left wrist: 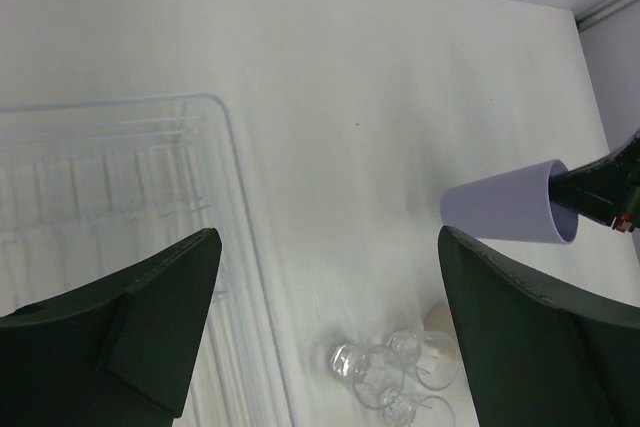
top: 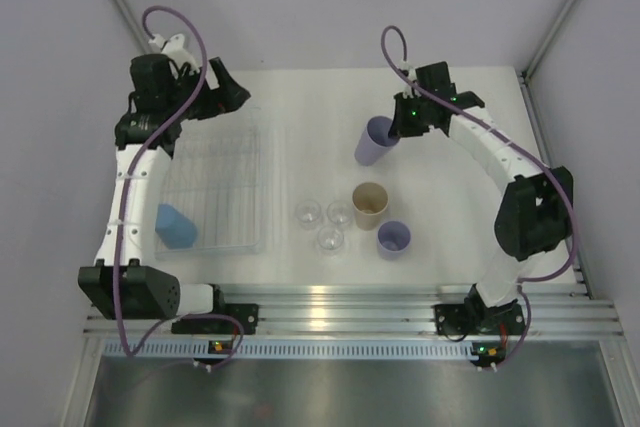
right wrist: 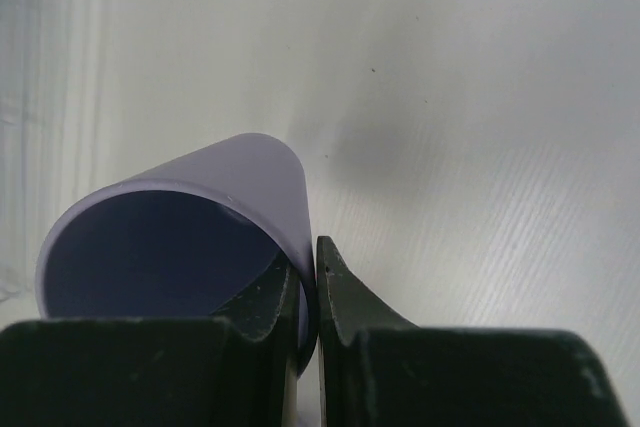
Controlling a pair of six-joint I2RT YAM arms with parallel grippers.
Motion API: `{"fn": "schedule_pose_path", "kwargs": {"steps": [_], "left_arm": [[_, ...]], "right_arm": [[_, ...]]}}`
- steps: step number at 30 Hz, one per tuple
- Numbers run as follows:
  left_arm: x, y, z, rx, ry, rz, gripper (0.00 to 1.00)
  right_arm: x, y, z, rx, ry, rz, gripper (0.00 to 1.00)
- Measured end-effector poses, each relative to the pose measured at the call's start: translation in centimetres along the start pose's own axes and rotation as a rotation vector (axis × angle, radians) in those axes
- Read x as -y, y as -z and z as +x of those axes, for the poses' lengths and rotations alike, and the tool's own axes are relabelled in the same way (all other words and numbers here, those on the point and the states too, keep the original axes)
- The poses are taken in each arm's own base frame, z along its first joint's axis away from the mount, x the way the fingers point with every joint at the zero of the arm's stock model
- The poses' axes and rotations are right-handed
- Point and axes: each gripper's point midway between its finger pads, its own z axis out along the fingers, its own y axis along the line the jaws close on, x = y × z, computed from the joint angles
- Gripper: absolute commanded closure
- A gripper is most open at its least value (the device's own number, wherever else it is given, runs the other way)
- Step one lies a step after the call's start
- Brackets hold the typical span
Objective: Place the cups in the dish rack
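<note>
The clear dish rack (top: 215, 162) lies on the left of the table, with a blue cup (top: 175, 225) on its side in the near left corner. My right gripper (top: 397, 130) is shut on the rim of a lavender cup (top: 375, 141), one finger inside it, holding it tilted above the table; the right wrist view shows the grip (right wrist: 305, 265) on the cup (right wrist: 190, 237). Three clear cups (top: 325, 222), a beige cup (top: 370, 204) and a second lavender cup (top: 393, 239) stand mid-table. My left gripper (top: 226, 94) is open and empty above the rack's far edge.
The left wrist view shows the rack's corner (left wrist: 215, 112), the clear cups (left wrist: 385, 372) and the held lavender cup (left wrist: 510, 209). Grey walls close in the table at the back and sides. A metal rail (top: 340, 307) runs along the near edge.
</note>
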Motion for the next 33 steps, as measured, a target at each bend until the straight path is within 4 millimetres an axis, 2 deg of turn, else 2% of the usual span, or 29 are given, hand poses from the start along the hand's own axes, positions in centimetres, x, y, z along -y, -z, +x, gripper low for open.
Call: {"fn": "schedule_pose_path", "kwargs": {"steps": [3, 6, 10, 15, 20, 24, 28, 33], "left_arm": [[4.2, -2.1, 0.0, -0.015, -0.061, 0.069, 0.05], [8.3, -3.8, 1.0, -0.030, -0.099, 0.153, 0.05], [11.8, -5.0, 1.3, -0.002, -0.036, 0.269, 0.04], [13.8, -5.8, 0.7, 0.078, 0.112, 0.413, 0.02], [15.9, -5.5, 0.9, 0.088, 0.254, 0.577, 0.02], [17.2, -4.6, 0.2, 0.106, 0.308, 0.668, 0.01], [18.1, -3.7, -0.9, 0.134, 0.318, 0.723, 0.01], [18.5, -3.3, -1.1, 0.137, 0.329, 0.745, 0.01]], "right_arm": [[-0.2, 0.6, -2.4, 0.070, -0.058, -0.074, 1.00], [-1.0, 0.9, -4.6, 0.141, -0.140, -0.188, 1.00], [-3.0, 1.4, -6.9, 0.231, -0.242, -0.373, 1.00], [-6.4, 2.9, -8.9, 0.305, -0.336, -0.610, 1.00], [-9.2, 6.5, -11.7, 0.391, -0.390, -0.830, 1.00], [-10.9, 9.3, -13.2, 0.440, -0.393, -0.971, 1.00], [-11.9, 10.5, -13.5, 0.446, -0.394, -1.047, 1.00], [-13.0, 10.4, -13.0, 0.416, -0.425, -1.107, 1.00]]}}
